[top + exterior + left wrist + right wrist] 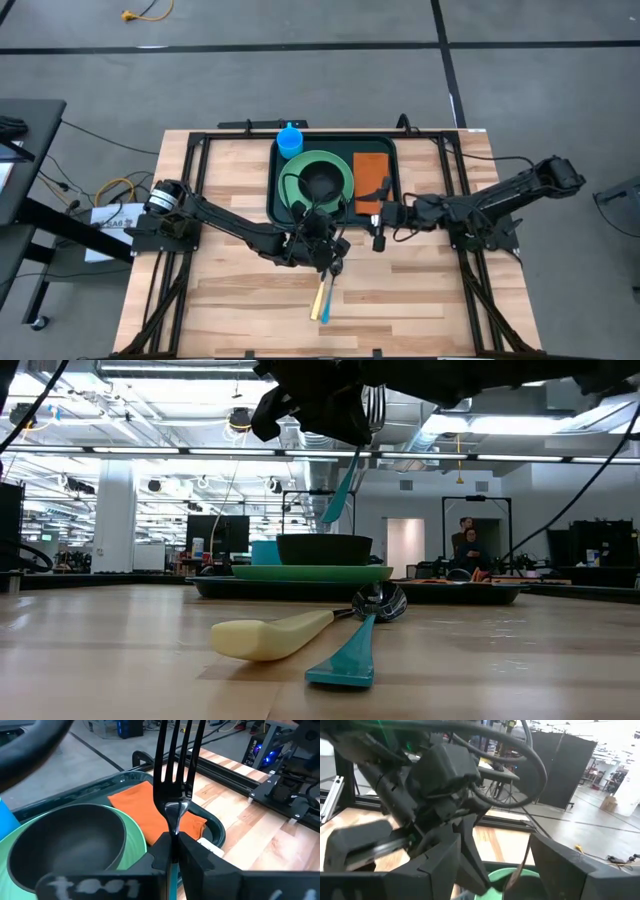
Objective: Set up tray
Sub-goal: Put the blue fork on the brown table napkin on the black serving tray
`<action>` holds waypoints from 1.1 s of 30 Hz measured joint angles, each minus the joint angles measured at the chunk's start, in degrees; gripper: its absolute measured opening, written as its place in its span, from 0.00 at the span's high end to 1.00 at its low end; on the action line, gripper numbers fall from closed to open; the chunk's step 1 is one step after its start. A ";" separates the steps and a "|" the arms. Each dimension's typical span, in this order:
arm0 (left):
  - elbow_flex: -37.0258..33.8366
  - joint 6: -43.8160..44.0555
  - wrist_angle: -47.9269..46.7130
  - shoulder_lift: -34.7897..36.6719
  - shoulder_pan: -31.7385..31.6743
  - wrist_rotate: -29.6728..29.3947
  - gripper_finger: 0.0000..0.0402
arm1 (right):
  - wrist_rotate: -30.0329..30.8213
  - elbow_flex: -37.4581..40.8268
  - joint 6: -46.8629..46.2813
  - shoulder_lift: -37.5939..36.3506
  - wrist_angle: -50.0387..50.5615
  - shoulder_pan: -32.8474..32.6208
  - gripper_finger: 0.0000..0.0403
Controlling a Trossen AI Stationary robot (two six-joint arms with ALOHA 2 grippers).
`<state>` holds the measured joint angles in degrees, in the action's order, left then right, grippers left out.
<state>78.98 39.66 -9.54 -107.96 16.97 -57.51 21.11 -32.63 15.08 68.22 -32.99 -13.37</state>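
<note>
The dark green tray [278,205] lies at the table's far middle. It holds a light-green plate [343,165] with a dark bowl [320,180] on it, an orange napkin [372,178] and a blue cup [290,141]. My left gripper [325,247] is at the tray's near edge, shut on a fork [175,765] with a teal handle [340,492]. My right gripper [381,222] hangs open beside the napkin's near end and faces the left arm; in its own wrist view [507,870] the fork's head shows between its fingers. My left gripper pinches the fork's metal neck [175,826], just below the tines, between its two fingers. The fork stands roughly upright, tines up [372,405], with the teal handle hanging below the fingers. It is lifted clear of the table and the tray.
A spoon with a cream handle [270,636] and a teal-handled utensil [346,660] lie crossed on the bare wood near the table's front middle [322,296]. Black frame rails [190,190] run along the table's left and right sides. People [468,546] are far behind the table.
</note>
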 joint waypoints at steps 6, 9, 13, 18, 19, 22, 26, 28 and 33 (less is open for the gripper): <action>0.00 -0.02 -0.02 0.00 0.00 0.07 0.98 | 0.01 -0.95 0.49 0.55 0.01 0.20 0.50; 0.00 -0.02 -0.02 -0.02 0.00 0.08 0.98 | 0.00 -0.95 0.50 0.55 0.16 0.80 0.54; 0.00 -0.08 -0.09 -0.02 0.00 0.06 0.98 | -0.01 -0.95 0.30 0.51 2.29 2.49 0.57; 0.00 -0.09 -0.07 -0.02 0.00 0.10 0.98 | 0.00 -0.95 -0.44 0.51 2.86 4.39 0.58; 0.00 -0.09 -0.07 -0.02 0.00 0.10 0.98 | -0.06 -0.95 -0.45 0.51 2.87 4.58 0.58; 0.00 -0.09 -0.07 -0.02 0.00 0.10 0.98 | -0.18 -0.95 -0.49 0.51 2.73 5.07 0.57; 0.00 -0.09 -0.04 -0.02 0.00 0.10 0.98 | -0.20 -0.95 -0.51 0.51 2.56 5.35 0.57; 0.00 -0.09 -0.02 -0.02 0.00 0.08 0.98 | -0.27 -0.95 -0.53 0.51 2.50 5.35 0.58; 0.00 -0.09 0.27 -0.02 -0.21 0.04 0.98 | -1.52 -0.95 -0.71 0.51 1.93 5.33 0.61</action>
<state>78.98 39.57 -9.27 -107.98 16.76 -57.47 19.59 -33.58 14.37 68.73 -31.06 -8.03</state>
